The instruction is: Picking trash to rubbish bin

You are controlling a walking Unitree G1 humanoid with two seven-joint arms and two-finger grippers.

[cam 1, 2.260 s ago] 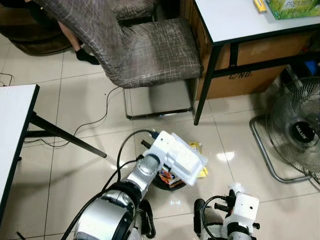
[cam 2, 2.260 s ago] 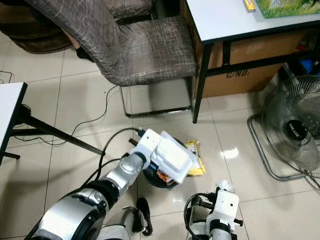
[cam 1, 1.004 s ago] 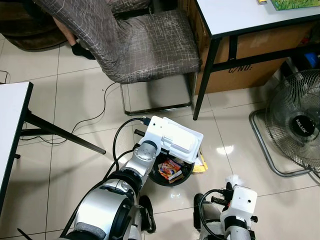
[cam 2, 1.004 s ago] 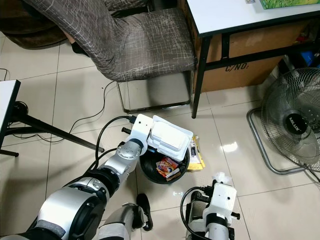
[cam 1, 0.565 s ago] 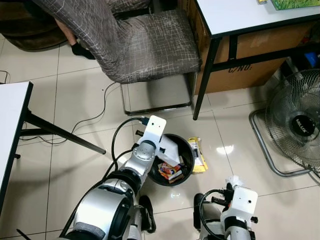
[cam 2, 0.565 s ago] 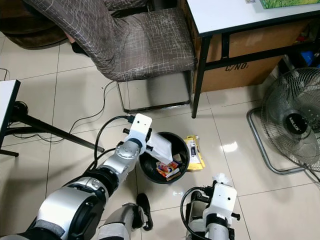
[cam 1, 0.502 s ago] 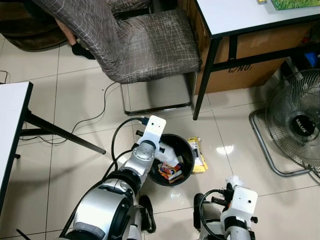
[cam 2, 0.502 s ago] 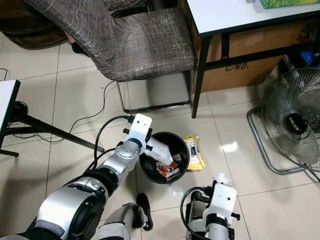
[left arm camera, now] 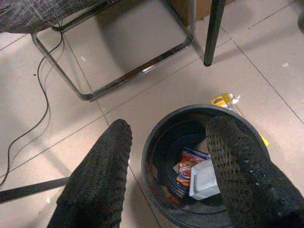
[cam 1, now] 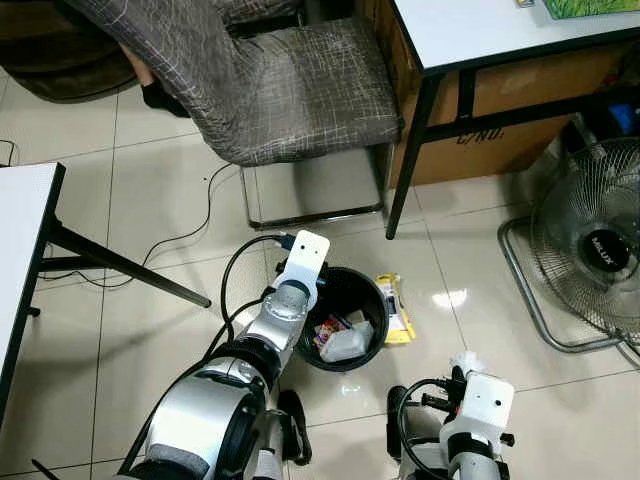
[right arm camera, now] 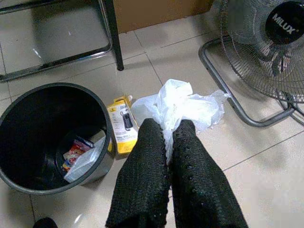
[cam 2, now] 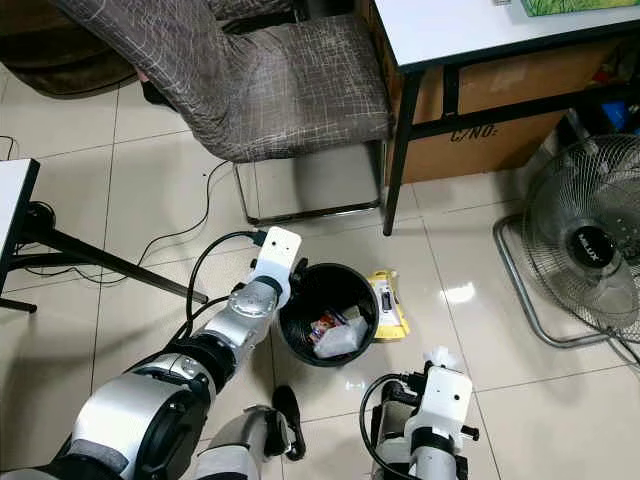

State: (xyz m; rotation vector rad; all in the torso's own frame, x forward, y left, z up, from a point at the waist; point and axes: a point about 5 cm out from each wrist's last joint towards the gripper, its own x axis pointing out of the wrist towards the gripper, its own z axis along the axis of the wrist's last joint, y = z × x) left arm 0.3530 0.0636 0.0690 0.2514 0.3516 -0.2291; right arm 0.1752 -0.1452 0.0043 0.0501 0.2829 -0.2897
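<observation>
The left gripper (left arm camera: 164, 156) hovers above the black rubbish bin (cam 1: 372, 296), fingers spread apart and empty. A white container (cam 1: 348, 345) and colourful wrappers (left arm camera: 187, 164) lie inside the bin, a yellow packet (cam 1: 393, 305) on the floor touching its side. Near the bin, the right gripper (right arm camera: 167, 142) has its fingers pinched together on a crumpled white plastic bag (right arm camera: 183, 107).
</observation>
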